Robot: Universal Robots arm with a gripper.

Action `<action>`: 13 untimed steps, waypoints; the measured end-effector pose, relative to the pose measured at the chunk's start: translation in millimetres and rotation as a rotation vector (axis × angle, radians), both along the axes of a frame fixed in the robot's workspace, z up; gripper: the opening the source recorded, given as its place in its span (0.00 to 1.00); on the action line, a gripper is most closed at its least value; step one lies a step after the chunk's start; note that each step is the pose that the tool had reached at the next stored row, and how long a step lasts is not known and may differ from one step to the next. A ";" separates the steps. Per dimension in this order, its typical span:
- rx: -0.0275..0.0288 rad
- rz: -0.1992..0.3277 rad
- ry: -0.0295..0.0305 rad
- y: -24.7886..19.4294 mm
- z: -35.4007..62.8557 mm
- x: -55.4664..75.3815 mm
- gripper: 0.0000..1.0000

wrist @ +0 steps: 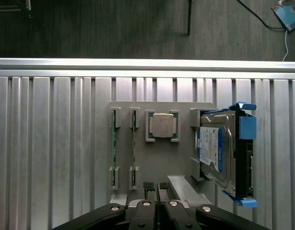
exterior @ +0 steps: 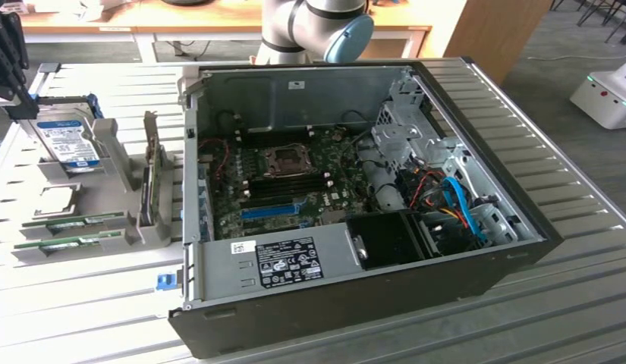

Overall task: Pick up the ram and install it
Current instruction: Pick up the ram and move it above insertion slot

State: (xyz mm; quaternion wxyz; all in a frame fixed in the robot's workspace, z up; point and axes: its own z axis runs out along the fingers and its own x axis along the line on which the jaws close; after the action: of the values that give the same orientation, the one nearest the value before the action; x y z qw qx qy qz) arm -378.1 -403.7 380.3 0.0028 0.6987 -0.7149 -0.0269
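Read across the exterior view, from its left to its right.

Gripper (exterior: 19, 95): hangs at the far left edge, above the gray parts fixture (exterior: 112, 155). It is over the end that carries the hard drive (exterior: 67, 140). The drive stands on edge in a blue bracket, just below the hand.

Hand state, from the wrist view: the fingers (wrist: 148, 186) are almost together, with a thin dark slit between the pads. Nothing is gripped and nothing is touched.

The ram (exterior: 85, 222): sits on edge in a slotted cradle of the same fixture, lower than the hand and apart from it. From the hand it lies past the drive and past the silver processor (wrist: 162, 125). In the wrist view it lies ahead of the fingertips and off to one side of their line, with the drive off to the other side. A second ram stick (exterior: 75, 243) lies parallel in the next cradle, farther from the hand.

Computer case (exterior: 475, 280): open, well apart from the hand on the exterior view's right. Inside are the motherboard (exterior: 328, 189), the processor socket (exterior: 288, 159) and the blue slot (exterior: 267, 211).

The arm's blue-capped joint (exterior: 343, 34) stands behind the case.

The slatted metal table (exterior: 566, 318) carries everything.
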 end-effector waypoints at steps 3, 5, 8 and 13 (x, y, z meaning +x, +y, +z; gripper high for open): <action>0.0000 0.000 0.0000 0.0 0.0 0.0 0.15; 0.0001 0.000 0.0000 0.0 0.0 0.0 0.15; 0.0001 0.000 0.0000 0.0 0.0 0.0 0.16; 0.0001 0.000 0.0000 0.0 0.0 0.0 0.23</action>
State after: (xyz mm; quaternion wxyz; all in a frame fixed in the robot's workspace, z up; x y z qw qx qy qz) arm -378.1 -403.6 380.3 0.0027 0.6987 -0.7149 -0.0270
